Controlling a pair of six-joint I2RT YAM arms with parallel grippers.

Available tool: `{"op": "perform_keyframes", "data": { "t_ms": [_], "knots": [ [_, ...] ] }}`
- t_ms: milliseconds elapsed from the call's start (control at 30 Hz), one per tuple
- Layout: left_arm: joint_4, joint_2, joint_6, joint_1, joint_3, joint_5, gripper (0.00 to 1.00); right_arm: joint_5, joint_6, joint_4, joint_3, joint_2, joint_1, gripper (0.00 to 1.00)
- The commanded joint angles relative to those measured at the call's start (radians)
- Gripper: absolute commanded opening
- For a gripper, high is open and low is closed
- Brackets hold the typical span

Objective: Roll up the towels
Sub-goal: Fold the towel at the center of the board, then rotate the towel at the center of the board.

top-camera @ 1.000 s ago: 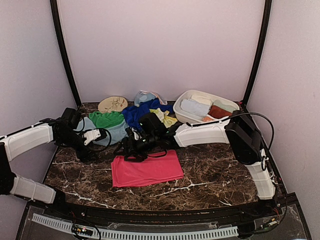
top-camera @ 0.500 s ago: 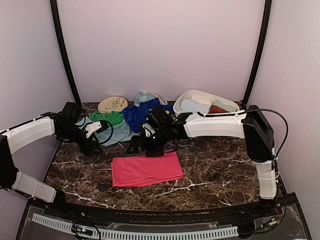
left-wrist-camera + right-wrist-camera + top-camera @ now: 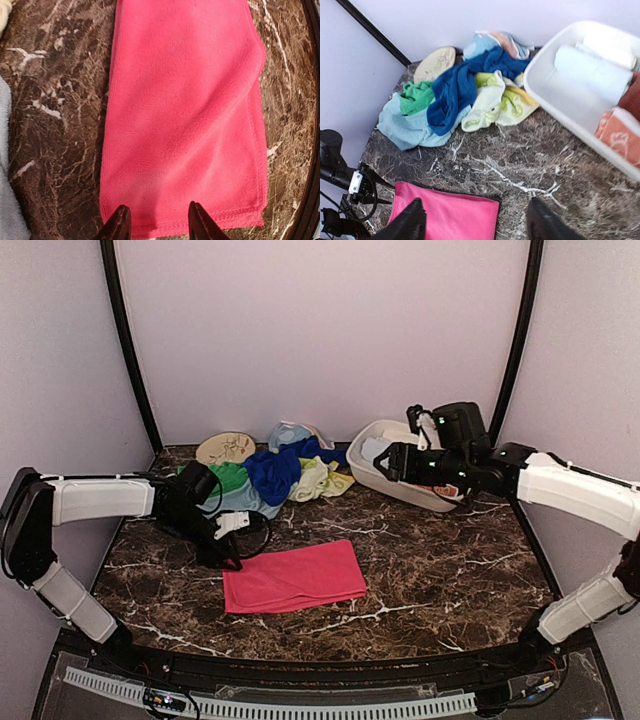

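A dark marble table is carrying everything, and both arms are reaching over it from the near edge. At the back right a white tub is sitting with rolled towels lying inside: a pale blue roll, a cream roll behind it and an orange towel nearer the camera. To the left of the tub a loose pile of towels is sprawling against the back wall, with a blue towel draping over a green towel, a light blue towel and a yellow-green towel. In front of the pile, well apart from the tub, the pink towel is lying flat and unrolled near the middle of the table. A round tan disc is resting at the back left, just beside the pile. The left gripper is pointing down at the left short edge of the pink towel; in its wrist view its fingers are standing apart over that hem with nothing between them, and whether they are touching the cloth cannot be told. The right gripper is hanging in the air in front of the tub, its jaws spreading wide and holding nothing
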Motion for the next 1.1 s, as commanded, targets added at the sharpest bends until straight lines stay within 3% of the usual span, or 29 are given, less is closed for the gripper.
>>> {"op": "perform_keyframes", "data": {
  "t_ms": [0,67,133,300,400,467,567,633,733,800,867,967,1067],
  "knots": [
    [0.028,0.055,0.035,-0.016,-0.030,-0.056,0.40,-0.098,-0.123,-0.065,0.026,0.193,0.056,0.48],
    [0.041,0.064,0.048,-0.015,-0.054,-0.064,0.39,-0.147,-0.133,-0.056,0.039,0.271,0.080,0.23],
    [0.057,0.065,0.062,-0.016,-0.087,-0.085,0.37,-0.214,-0.111,-0.010,0.070,0.343,0.098,0.11],
    [0.089,0.051,0.099,-0.018,-0.155,-0.168,0.33,-0.369,-0.001,0.146,0.091,0.518,0.120,0.07],
    [0.108,0.030,0.111,-0.017,-0.169,-0.213,0.33,-0.369,-0.001,0.237,0.084,0.599,0.120,0.07],
    [0.106,0.017,0.115,-0.018,-0.164,-0.238,0.37,-0.448,0.081,0.255,0.089,0.649,0.121,0.02],
    [0.094,-0.020,0.118,-0.017,-0.142,-0.258,0.42,-0.440,0.120,0.287,0.065,0.692,0.122,0.00],
    [0.063,-0.050,0.088,-0.016,-0.101,-0.279,0.56,-0.397,0.156,0.298,0.023,0.696,0.122,0.00],
    [-0.043,-0.110,0.028,-0.007,0.052,-0.187,0.80,-0.375,0.248,0.357,-0.050,0.677,0.125,0.00],
    [-0.064,-0.146,0.006,-0.009,0.100,-0.092,0.83,-0.340,0.307,0.389,-0.096,0.649,0.135,0.00],
    [-0.077,-0.153,-0.006,-0.015,0.107,-0.012,0.77,-0.284,0.340,0.381,-0.127,0.617,0.144,0.00],
    [-0.091,-0.098,0.005,-0.057,0.076,-0.003,0.46,-0.218,0.383,0.353,-0.178,0.567,0.155,0.00],
    [-0.118,-0.008,-0.002,-0.089,0.068,-0.008,0.34,-0.204,0.402,0.314,-0.225,0.518,0.162,0.00]
  ]
}}
